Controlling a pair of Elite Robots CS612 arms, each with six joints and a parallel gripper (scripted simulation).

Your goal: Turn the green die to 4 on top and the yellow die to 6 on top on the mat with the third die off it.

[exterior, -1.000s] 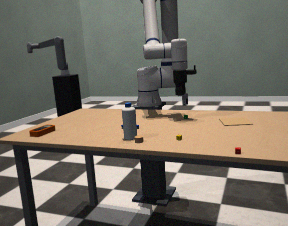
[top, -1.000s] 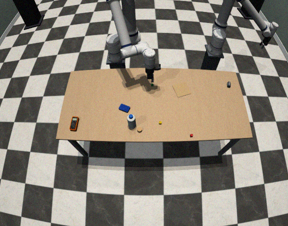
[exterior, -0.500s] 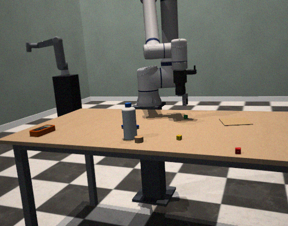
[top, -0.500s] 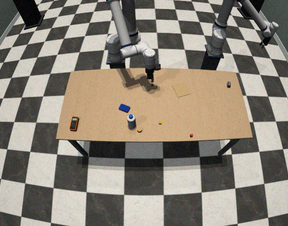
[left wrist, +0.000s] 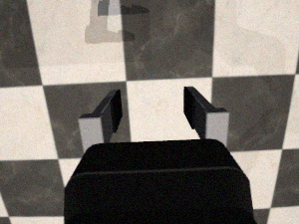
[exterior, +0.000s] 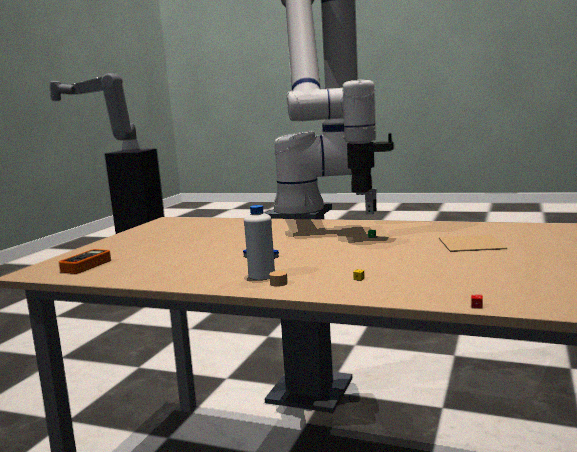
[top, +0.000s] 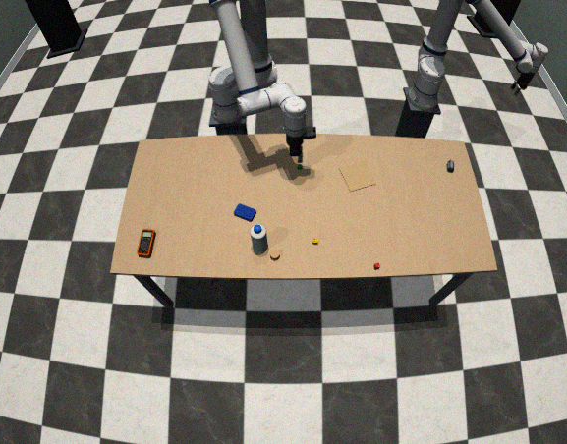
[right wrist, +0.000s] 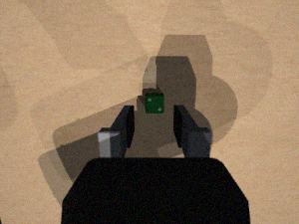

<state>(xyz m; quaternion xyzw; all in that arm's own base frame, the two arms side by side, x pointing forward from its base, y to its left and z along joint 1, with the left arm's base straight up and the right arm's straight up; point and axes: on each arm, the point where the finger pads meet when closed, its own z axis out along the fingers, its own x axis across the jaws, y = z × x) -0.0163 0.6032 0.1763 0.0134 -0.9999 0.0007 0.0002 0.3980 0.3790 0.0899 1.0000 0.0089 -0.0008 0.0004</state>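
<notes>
The green die [top: 300, 167] [exterior: 372, 233] [right wrist: 154, 103] lies on the table near its back edge, with two pips on its top face. My right gripper [top: 300, 160] [exterior: 370, 212] [right wrist: 153, 117] is open above it, pointing down, fingers partly apart. The yellow die [top: 315, 241] [exterior: 358, 275] lies nearer the front; its top face is too small to read. The red die [top: 376, 266] [exterior: 477, 301] lies by the front edge. The thin tan mat [top: 357, 177] [exterior: 472, 243] lies apart from all three dice. My left gripper [top: 516, 88] [left wrist: 151, 101] is open and empty over the floor, away from the table.
A grey bottle [top: 258, 242] [exterior: 259, 250] stands upright beside a small round wooden piece [top: 275, 254] [exterior: 278, 278], left of the yellow die. A blue box [top: 245, 212] lies behind the bottle. An orange multimeter [top: 145, 243] [exterior: 85, 261] lies far left, a dark mouse [top: 450, 166] at the right.
</notes>
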